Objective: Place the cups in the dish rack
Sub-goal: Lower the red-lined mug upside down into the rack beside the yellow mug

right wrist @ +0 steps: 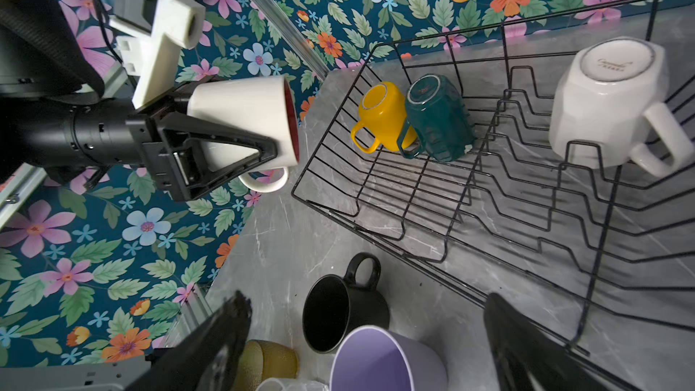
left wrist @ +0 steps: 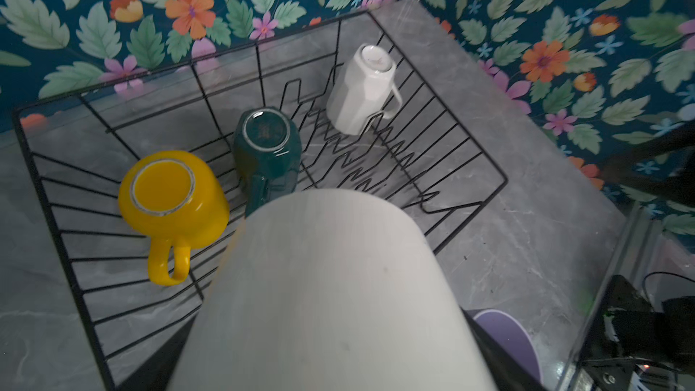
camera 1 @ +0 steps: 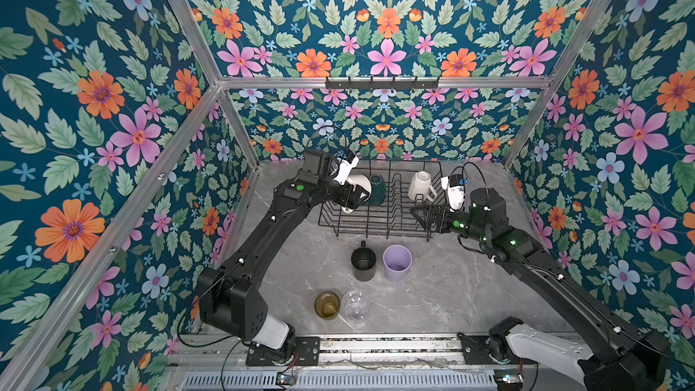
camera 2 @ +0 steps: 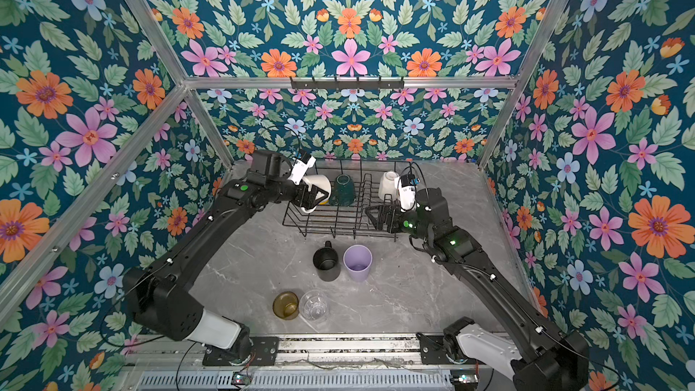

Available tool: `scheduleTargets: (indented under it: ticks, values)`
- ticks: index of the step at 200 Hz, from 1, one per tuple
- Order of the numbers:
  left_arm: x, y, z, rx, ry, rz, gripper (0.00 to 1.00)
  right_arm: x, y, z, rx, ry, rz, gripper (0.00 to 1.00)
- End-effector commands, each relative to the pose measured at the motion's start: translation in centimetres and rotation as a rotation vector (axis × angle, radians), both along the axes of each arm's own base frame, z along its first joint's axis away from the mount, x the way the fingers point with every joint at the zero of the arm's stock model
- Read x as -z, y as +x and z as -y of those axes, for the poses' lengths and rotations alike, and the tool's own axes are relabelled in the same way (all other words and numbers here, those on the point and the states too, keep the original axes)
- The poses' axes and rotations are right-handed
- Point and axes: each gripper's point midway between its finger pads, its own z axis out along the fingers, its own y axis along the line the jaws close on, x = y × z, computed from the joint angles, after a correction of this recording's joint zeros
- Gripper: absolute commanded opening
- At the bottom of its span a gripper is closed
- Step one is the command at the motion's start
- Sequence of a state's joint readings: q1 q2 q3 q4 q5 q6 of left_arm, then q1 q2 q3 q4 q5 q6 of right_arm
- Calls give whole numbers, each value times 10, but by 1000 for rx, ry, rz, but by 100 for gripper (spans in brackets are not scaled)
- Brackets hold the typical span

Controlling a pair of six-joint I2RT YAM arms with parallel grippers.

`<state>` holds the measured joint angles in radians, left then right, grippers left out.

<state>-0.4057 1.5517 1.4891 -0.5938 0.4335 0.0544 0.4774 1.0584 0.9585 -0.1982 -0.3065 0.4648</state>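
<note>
Right wrist view is showing my left claw [right wrist: 263, 122] grasping the red-inside white mug [right wrist: 240, 107] above the dish rack's [right wrist: 470, 197] edge; my right claw [camera 1: 423, 217] is hanging released, empty.

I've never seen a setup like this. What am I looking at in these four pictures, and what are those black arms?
Those are two robot arms, each ending in a two-fingered gripper. Two pictures come from two overhead cameras and show nearly the same scene; the other two come from cameras on the arms' wrists. At the back sits a wire dish rack holding a yellow mug, a teal mug and a cream mug, all bottom up. The left gripper holds a white mug with a red inside by the rack's left end. The right gripper is open and empty, at the rack's near right corner. On the grey table stand a black mug, a lilac tumbler, an amber glass and a clear glass.
</note>
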Motion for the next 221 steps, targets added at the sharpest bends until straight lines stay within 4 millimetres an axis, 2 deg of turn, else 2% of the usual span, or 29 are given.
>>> scheduleTargets:
  ticks: [1, 47, 100, 154, 221]
  values:
    - [20, 5, -13, -38, 108, -52, 0, 0, 2, 5, 19, -26, 27, 97]
    - [51, 21, -17, -62, 202, -126, 0, 5, -2, 9, 26, -44, 30, 97]
    - [98, 34, -23, -87, 329, -213, 0, 9, -4, 12, 29, -56, 28, 96]
    - [119, 37, -17, -46, 377, -233, 0, 12, -5, 13, 27, -61, 20, 96]
    - [151, 38, -20, -59, 442, -292, 0, 12, -6, 11, 19, -61, 20, 96]
